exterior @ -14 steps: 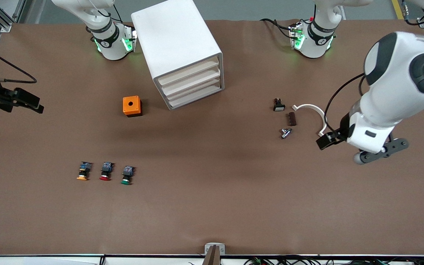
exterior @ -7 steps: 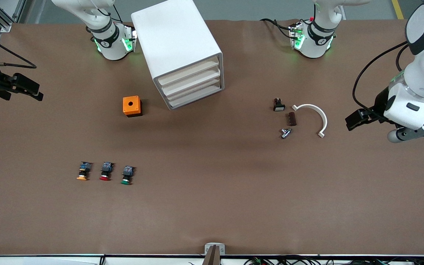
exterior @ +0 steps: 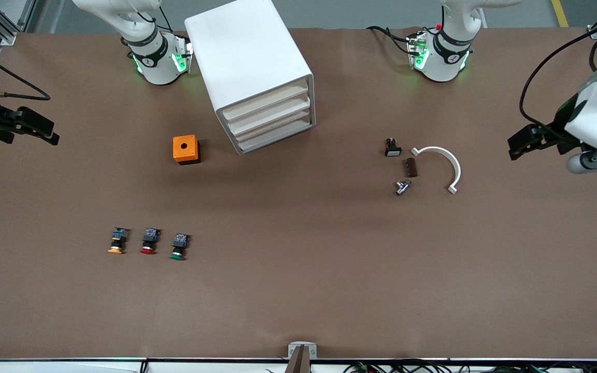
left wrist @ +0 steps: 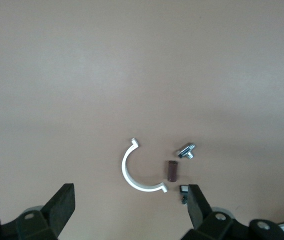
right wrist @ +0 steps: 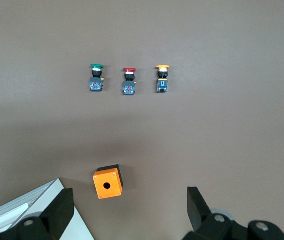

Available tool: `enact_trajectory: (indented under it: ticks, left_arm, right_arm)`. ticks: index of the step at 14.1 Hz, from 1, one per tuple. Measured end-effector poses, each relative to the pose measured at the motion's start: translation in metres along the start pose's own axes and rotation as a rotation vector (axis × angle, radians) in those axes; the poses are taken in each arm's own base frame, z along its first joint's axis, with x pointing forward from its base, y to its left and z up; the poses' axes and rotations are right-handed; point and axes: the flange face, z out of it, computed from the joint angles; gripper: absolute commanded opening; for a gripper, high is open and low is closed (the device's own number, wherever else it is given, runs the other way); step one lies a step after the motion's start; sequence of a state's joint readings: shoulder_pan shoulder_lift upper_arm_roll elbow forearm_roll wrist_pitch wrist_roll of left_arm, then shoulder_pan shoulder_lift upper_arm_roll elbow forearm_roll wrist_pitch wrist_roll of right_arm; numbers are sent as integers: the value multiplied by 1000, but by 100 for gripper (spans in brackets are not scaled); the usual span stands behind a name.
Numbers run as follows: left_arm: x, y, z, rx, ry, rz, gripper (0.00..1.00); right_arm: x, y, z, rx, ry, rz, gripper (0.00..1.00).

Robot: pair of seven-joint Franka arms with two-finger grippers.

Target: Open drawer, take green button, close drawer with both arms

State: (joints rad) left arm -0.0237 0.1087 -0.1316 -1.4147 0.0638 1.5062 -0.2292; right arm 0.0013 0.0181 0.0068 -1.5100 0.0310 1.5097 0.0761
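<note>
The white cabinet point(exterior: 249, 62) stands near the robots' bases, and its lowest drawer point(exterior: 276, 136) is shut like the two above it. The green-capped button point(exterior: 178, 247) lies on the table nearer the front camera, beside a red-capped one point(exterior: 148, 242) and an orange-capped one point(exterior: 117, 242). It also shows in the right wrist view point(right wrist: 96, 77). My right gripper point(exterior: 37, 129) is open and empty, high over the right arm's end of the table point(right wrist: 130, 210). My left gripper point(exterior: 522, 142) is open and empty over the left arm's end point(left wrist: 132, 210).
An orange box with a hole point(exterior: 186, 149) sits beside the cabinet. A white half-ring point(exterior: 441, 160), a brown block point(exterior: 411, 167), a metal part point(exterior: 402, 187) and a small black switch point(exterior: 392, 147) lie toward the left arm's end.
The left arm has swung away from the small parts toward its end of the table. The right gripper has shifted slightly toward the bases.
</note>
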Motion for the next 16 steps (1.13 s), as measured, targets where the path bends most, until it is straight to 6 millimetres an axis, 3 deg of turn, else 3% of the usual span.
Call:
enact_trajectory:
  ticks: [6,10,16]
  left_arm:
    - [-24,-30,-3,-13,-19,-17,100]
    - [-41,-34,-5,-14,-11,-5,100]
    - [-42,-27,-5,-16,-1,20,100]
  right_arm:
    - [-15,0,3,-1,-1,-1,100]
    - [-14,0,4,-6,3,-1,100]
    - [-14,-5,4,-15,5,-13,100]
